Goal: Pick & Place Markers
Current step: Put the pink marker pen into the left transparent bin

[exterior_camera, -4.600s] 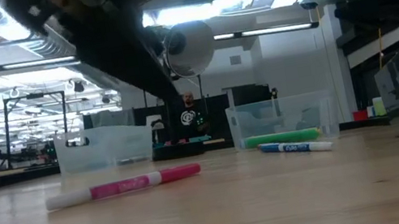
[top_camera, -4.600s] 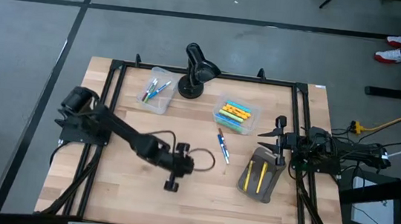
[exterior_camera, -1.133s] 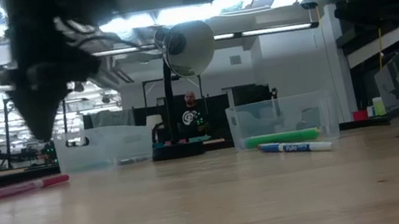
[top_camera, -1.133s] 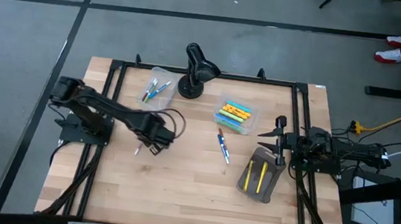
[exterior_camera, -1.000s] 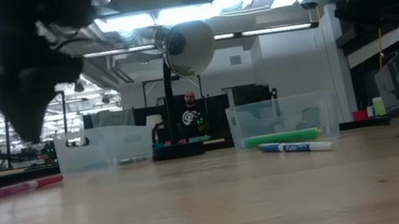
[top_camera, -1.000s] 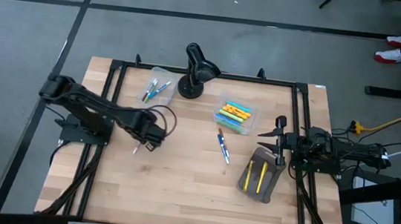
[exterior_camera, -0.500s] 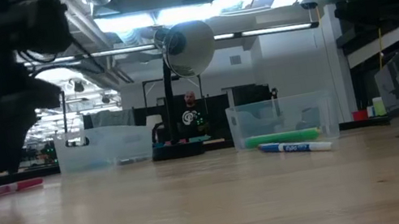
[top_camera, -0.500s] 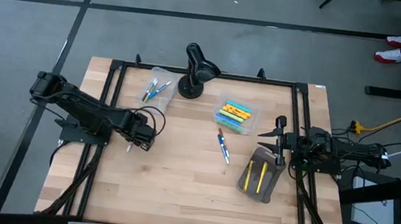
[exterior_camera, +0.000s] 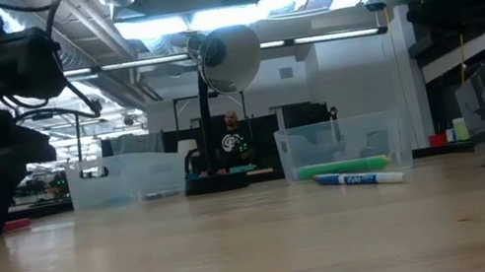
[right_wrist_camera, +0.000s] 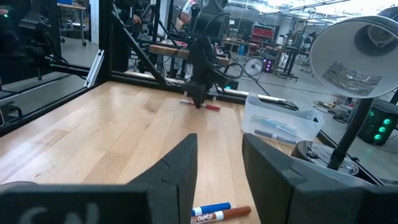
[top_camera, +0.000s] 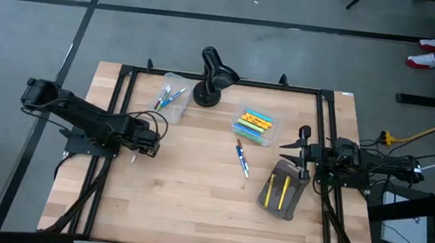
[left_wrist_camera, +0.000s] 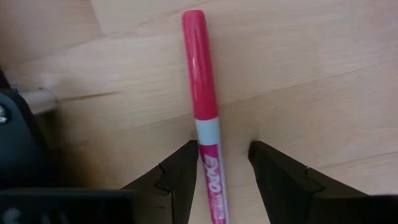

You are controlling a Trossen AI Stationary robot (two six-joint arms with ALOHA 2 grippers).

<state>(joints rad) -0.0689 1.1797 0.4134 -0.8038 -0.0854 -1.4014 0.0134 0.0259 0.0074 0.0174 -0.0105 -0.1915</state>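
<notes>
Behind the wooden table (top_camera: 194,192) the low view shows a wide workshop with ceiling lights, shelves and a person far in the back.

On the table's left side, the left gripper (top_camera: 140,145) stands low over a red marker (left_wrist_camera: 203,106) that lies flat on the wood. In the left wrist view the marker passes between the two fingers (left_wrist_camera: 177,177), and the jaws are spread, with a gap on one side, so the marker is not pinched. It seems the step in hand is the taking of this marker. The next move probably calls for closing the fingers on the barrel and lifting it, then carrying it to the clear bin (top_camera: 170,96) near the black desk lamp (top_camera: 214,77), where some markers already lie.

Another clear bin (top_camera: 256,124) holds coloured markers, and a blue and a brown marker (top_camera: 242,158) lie loose near the middle. The right gripper (top_camera: 292,145) waits at the right edge, next to a grey see-through bin; its fingers stand apart around nothing.
</notes>
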